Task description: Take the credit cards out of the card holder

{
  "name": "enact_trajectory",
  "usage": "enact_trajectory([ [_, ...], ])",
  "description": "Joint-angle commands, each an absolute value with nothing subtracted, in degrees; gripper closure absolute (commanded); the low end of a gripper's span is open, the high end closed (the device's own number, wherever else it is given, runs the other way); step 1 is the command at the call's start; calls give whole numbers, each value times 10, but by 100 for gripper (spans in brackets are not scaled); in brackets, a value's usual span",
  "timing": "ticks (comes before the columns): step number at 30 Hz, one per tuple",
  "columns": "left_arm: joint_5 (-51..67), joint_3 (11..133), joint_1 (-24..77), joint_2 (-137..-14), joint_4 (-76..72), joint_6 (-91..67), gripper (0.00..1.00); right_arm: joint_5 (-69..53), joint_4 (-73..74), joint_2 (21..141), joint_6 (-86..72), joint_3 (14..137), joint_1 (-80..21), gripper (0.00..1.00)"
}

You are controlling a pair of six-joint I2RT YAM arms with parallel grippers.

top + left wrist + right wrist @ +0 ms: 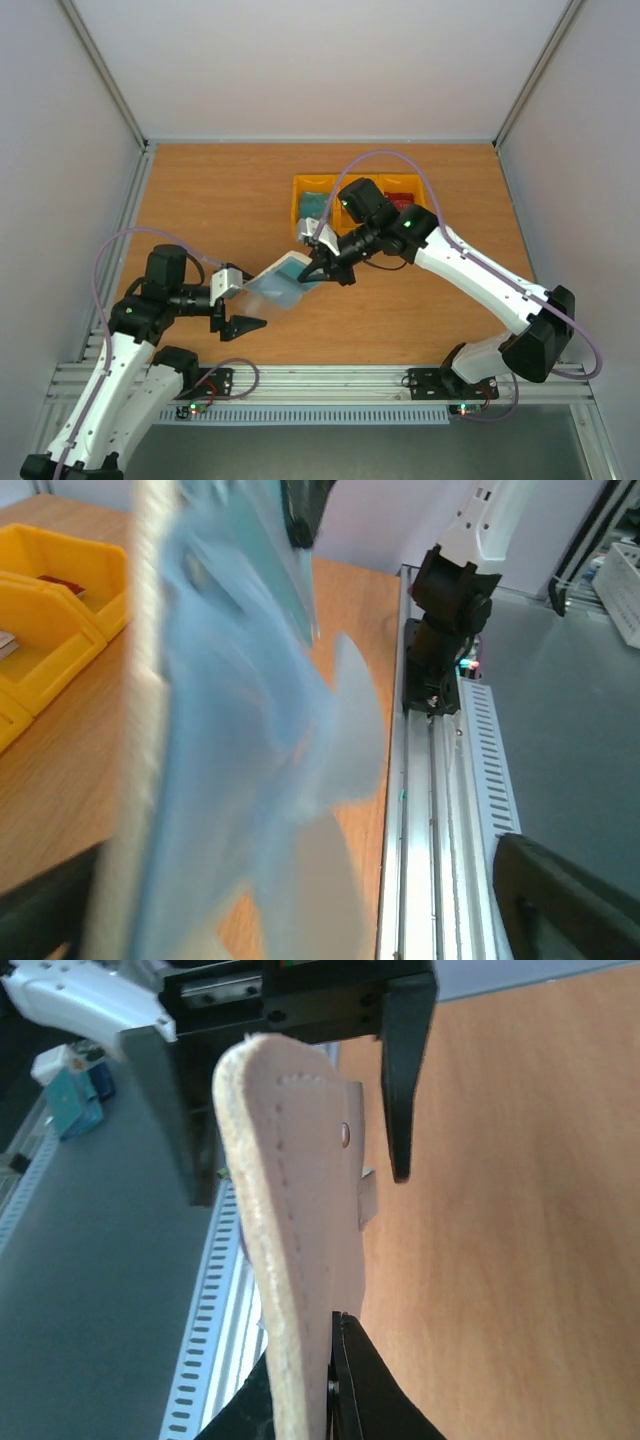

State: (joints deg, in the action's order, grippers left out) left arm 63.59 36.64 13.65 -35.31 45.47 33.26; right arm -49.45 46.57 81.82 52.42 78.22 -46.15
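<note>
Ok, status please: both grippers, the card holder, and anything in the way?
Right gripper shut on card holder, holding it above the table. Left gripper open, fingers either side of its other end. Nothing blocking.

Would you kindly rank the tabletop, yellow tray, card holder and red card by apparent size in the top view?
1. tabletop
2. yellow tray, though partly hidden
3. card holder, raised nearer the camera
4. red card

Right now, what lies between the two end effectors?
The card holder, seen in the top view: the right end effector is shut on one end, and the left end effector stands open at the other.
</note>
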Motion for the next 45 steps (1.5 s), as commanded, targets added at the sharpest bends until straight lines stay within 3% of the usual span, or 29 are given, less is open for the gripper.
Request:
enact_trajectory([
  [1,582,373,139,-332,444,344,1,-447,449,789,464,784,-431,99],
  [7,384,410,130,-314,317,248,0,-340,356,759,327,739,-396,99],
  [11,405,437,122,-303,250,163,4,-270,306,737,259,711,-391,99],
  [15,669,413,127,-290,105,37,30,-318,215,720,206,678,-391,99],
  [17,653,368,159,-310,-38,-159,43,-351,157,713,183,659,-392,99],
  [19,598,357,197,-340,-28,-225,61,-375,86,708,154,635,-398,99],
  [20,572,351,212,-353,-33,-228,63,-381,51,707,142,626,-402,99],
  [25,537,334,232,-382,-107,-266,58,-396,-14,707,139,610,-429,99],
  [33,417,316,230,-378,-70,-287,64,-529,-83,692,155,581,-453,99],
  [41,463,313,229,-373,-126,-286,63,-595,-82,698,169,582,-462,99],
  [43,501,305,231,-377,-194,-303,66,-576,-79,706,173,583,-467,99],
  [45,506,307,237,-379,-203,-313,79,-564,-85,713,171,585,-468,99],
])
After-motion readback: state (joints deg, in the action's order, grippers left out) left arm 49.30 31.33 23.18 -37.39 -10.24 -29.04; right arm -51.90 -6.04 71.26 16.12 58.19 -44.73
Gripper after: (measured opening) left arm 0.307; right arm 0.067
